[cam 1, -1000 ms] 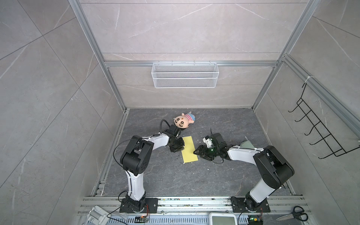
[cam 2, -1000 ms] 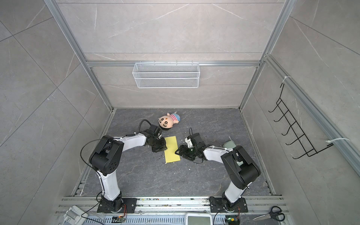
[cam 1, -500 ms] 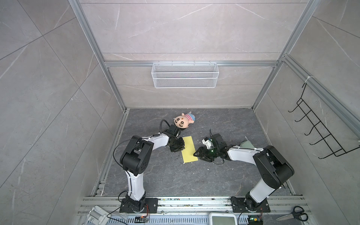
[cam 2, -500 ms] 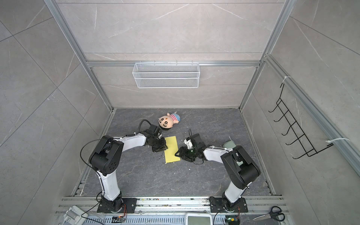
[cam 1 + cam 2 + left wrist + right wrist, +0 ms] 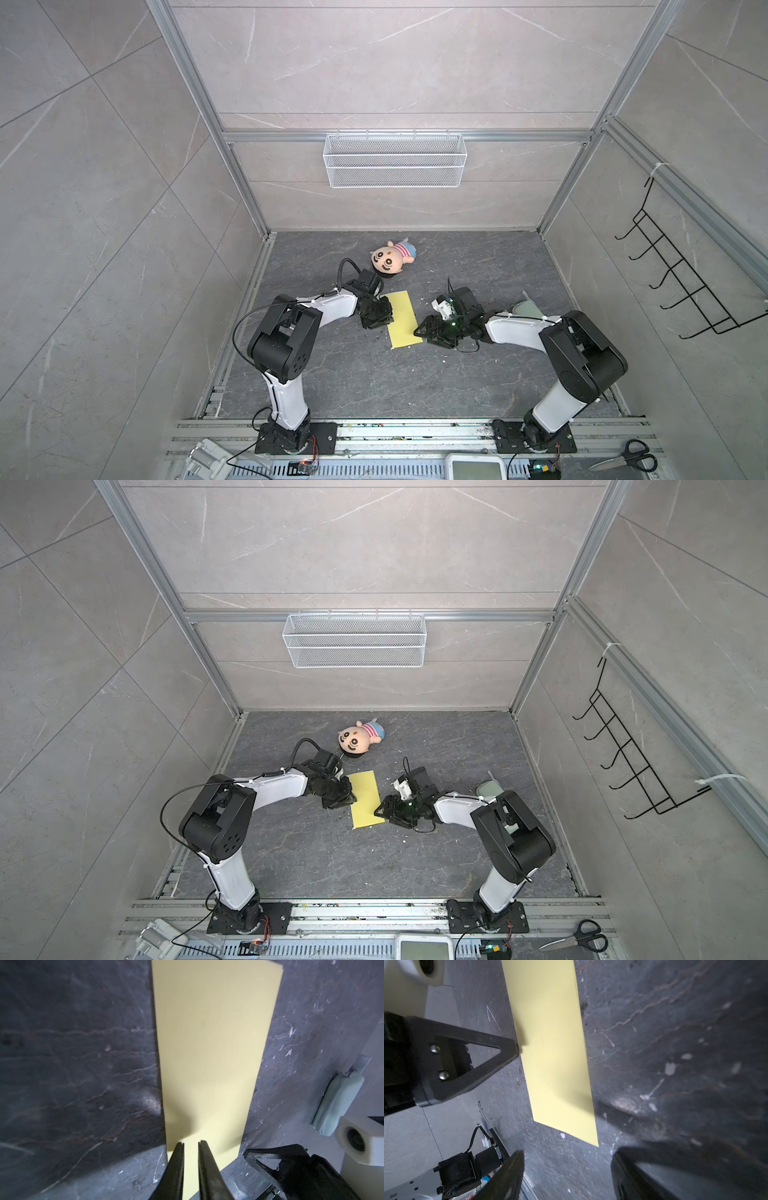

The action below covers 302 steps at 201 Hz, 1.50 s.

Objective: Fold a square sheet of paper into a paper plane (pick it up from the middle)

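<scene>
**Item:** square sheet of paper (image 5: 402,319), yellow. You find it flat on the dark floor (image 5: 374,386) at mid-cell. It shows as a long narrow strip, so it is judged folded once in half. Nose corners and wing folds are judged not yet made.

**Left gripper** (image 5: 190,1144): low at the strip's left long edge. The jaws are nearly together with a slim gap and nothing between them.

**Right gripper** (image 5: 568,1153): just beside the strip's near right corner, jaws wide apart, empty.

**Surroundings:**
- plush doll (image 5: 390,259), beyond the strip's far end and apart from it
- pale green pad (image 5: 525,309), to the right, partly behind the right arm
- scissors (image 5: 627,457), on the near rail at far right

**Obstructions:** you have nothing lying on the strip. The doll may crowd work at the far end.
</scene>
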### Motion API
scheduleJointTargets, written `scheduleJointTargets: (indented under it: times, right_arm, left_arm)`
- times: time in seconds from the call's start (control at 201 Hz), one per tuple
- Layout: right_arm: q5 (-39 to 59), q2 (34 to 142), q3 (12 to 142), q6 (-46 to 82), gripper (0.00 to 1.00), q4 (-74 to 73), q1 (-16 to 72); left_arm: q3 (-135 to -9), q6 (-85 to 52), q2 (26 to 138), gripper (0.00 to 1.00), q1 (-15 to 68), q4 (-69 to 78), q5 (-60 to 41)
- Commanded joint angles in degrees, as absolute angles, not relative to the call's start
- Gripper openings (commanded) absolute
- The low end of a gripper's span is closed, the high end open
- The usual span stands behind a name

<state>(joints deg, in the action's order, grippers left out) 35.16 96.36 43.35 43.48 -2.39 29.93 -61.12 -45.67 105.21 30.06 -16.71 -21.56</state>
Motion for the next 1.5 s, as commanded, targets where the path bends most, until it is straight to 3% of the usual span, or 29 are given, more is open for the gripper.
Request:
scheduleJointTargets:
  times: [0.0,0.433,0.861,1.499]
  right_arm:
    - [35.8,96.2,42.6,42.5,0.69,-1.7,30.1]
    - [37.0,97.6,42.6,41.3,0.66,-2.3,30.3]
    - [37.6,101.6,43.9,39.4,0.63,-1.7,31.3]
    - [39.3,97.8,42.5,43.9,0.58,-15.2,30.5]
  left_arm:
    - [-59.7,-46.7,102.5,0.16,30.9,-17.5,-22.7]
    - [-57.4,-46.0,103.3,0.17,30.8,-19.1,-19.3]
    - [-52.9,-47.6,104.8,0.17,28.8,-14.8,-22.7]
    - [-51.2,-43.5,107.7,0.14,26.7,-14.3,-23.3]
